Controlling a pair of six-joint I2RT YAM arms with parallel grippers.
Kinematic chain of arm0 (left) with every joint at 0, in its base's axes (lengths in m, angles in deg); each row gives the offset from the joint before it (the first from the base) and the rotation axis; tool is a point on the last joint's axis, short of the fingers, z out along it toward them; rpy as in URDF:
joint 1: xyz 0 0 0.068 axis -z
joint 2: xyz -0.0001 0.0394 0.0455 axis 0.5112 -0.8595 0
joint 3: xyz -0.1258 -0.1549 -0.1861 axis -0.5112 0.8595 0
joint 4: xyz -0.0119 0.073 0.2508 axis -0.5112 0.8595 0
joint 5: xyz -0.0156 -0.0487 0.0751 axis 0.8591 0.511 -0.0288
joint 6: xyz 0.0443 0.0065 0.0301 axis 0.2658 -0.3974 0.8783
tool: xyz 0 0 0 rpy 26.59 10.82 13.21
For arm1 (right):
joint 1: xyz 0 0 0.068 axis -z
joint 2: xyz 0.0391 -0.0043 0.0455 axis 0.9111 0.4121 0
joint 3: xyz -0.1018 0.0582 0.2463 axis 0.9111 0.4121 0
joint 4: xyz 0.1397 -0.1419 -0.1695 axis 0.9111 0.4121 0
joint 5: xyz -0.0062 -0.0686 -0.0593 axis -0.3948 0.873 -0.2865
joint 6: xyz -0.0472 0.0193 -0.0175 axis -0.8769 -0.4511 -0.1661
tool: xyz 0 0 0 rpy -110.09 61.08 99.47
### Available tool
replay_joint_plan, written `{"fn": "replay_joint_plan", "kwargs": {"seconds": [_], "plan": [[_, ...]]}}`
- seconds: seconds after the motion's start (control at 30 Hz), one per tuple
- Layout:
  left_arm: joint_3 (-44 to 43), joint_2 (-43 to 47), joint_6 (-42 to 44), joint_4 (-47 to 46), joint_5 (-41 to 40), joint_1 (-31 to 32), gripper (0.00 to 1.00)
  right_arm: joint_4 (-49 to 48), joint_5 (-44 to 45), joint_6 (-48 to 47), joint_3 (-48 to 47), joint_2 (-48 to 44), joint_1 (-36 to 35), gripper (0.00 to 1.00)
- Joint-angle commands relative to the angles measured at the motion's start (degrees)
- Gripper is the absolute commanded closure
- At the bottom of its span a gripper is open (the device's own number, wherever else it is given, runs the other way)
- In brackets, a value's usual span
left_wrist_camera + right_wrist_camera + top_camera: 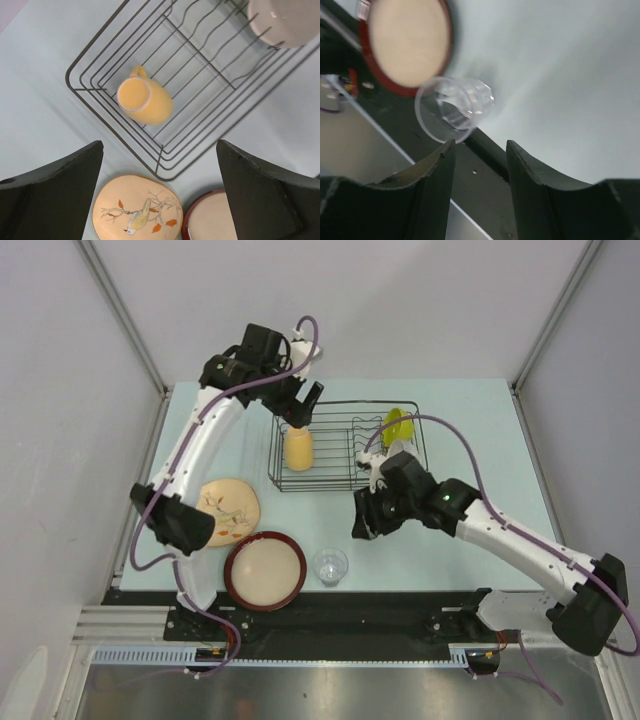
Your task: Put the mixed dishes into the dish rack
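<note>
The black wire dish rack stands mid-table. The pale yellow mug stands in its left end, open side down, and shows in the left wrist view. The lime green bowl leans in its right end. A pale saucer sits in the rack's slots. My left gripper hovers open and empty above the mug. The floral plate, the red-rimmed dish and the clear glass stand on the table. My right gripper is open and empty, with the glass just past its tips.
The table's black front rail runs just in front of the glass and the red-rimmed dish. The floral plate lies close to the rack's near left corner. Grey walls close in the left, back and right sides.
</note>
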Motion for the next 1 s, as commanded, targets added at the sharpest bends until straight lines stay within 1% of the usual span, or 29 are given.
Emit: {"fn": "replay_joint_plan", "kwargs": {"seconds": [0.0, 0.1, 0.13, 0.2, 0.3, 0.53, 0.7, 0.97], "plan": [[8.0, 8.4, -1.5, -2.0, 6.4, -1.2, 0.0, 7.8, 15.7, -2.0, -1.3, 2.1, -6.6, 0.5], [12.0, 11.2, -2.3, -3.2, 7.7, -1.6, 0.0, 7.3, 15.7, -1.6, -1.3, 3.6, -8.9, 0.51], [12.7, 12.2, -2.6, -3.4, 7.9, -1.7, 0.0, 7.1, 17.6, -1.6, -1.2, 4.0, -9.2, 0.52], [14.7, 13.2, -2.8, -4.2, 8.7, -1.9, 0.0, 6.4, 17.7, -1.4, -1.3, 5.2, -10.0, 0.52], [16.4, 14.8, -3.3, -4.9, 10.0, -2.3, 0.0, 4.9, 17.1, -1.0, -1.2, 6.3, -11.1, 0.52], [19.3, 16.6, -3.8, -5.7, 12.8, -6.1, 0.0, 2.4, 16.3, -0.9, -1.2, 10.3, -14.2, 0.53], [22.6, 18.8, -3.5, -6.9, 12.1, -6.8, 0.0, -0.1, 14.2, -0.8, -1.2, 11.3, -14.9, 0.53], [24.4, 19.9, -3.4, -7.2, 10.7, -7.1, 0.0, -2.0, 13.4, -1.0, -1.2, 13.9, -15.5, 0.53]]}}
